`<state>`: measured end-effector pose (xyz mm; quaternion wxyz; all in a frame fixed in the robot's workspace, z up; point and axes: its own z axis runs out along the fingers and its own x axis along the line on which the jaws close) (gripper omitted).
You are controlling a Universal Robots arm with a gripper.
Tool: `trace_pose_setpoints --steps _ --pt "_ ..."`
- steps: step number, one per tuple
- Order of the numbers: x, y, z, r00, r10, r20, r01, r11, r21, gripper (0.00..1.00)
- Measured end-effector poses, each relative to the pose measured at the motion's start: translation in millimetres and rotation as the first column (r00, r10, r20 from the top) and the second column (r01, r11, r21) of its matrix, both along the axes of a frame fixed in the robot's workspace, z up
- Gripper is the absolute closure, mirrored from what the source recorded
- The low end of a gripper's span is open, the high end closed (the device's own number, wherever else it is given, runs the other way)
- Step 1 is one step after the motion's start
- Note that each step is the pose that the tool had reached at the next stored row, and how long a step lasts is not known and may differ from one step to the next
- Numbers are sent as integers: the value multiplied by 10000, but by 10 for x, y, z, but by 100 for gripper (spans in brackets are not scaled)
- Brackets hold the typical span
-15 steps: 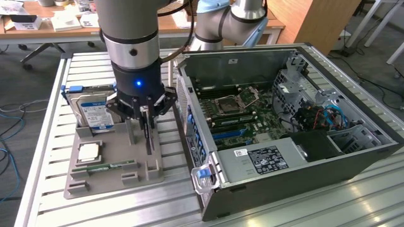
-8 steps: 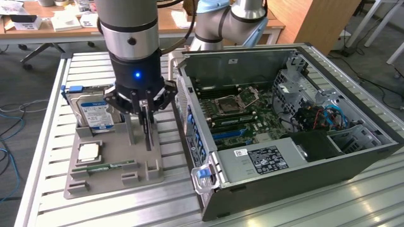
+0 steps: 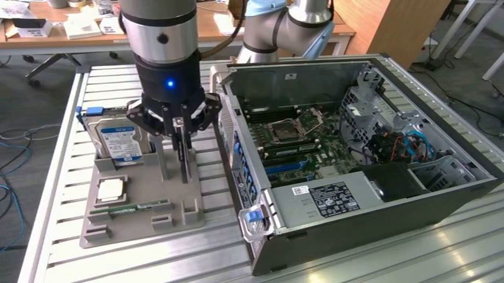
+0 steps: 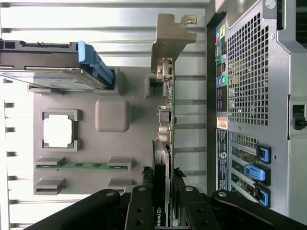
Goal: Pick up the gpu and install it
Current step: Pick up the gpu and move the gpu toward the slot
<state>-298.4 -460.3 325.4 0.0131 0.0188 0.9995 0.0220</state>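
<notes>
**Exterior view.** The gripper (image 3: 178, 137) hangs straight down over the grey holder (image 3: 141, 221). Its jaws stand narrow, closed on the upper edge of the gpu (image 3: 185, 162), which hangs on edge directly beneath them. The card's lower end hangs above the holder, out of its slots. So the pick is at the lifting stage and nothing has been installed: the motherboard (image 3: 307, 147) lies exposed in the open computer case (image 3: 441, 194), with no card in the slots near its blue connector (image 3: 287, 167). The case's rim stands just beside the gripper on one side. The hard drive (image 3: 118, 141) stands near on the other. That leaves a tight corridor sideways but free room overhead.

**Wrist view.** The fingers (image 4: 141, 206) flank both faces of the gpu (image 4: 165, 143), seen edge-on and running away from the gripper (image 4: 163, 211) to its metal bracket (image 4: 169, 40) at the far end. The case's rear panel (image 4: 249, 72), with its blue clips (image 4: 254, 172), runs close alongside the card. On the opposite side lie the processor chip (image 4: 57, 132) and the memory stick (image 4: 81, 166) — well apart from the fingers and low in the holder (image 4: 112, 143).
</notes>
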Motion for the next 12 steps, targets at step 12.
trace_pose_setpoints --steps 12 --pt "0 0 195 10000 0 0 0 10000 -6 74"
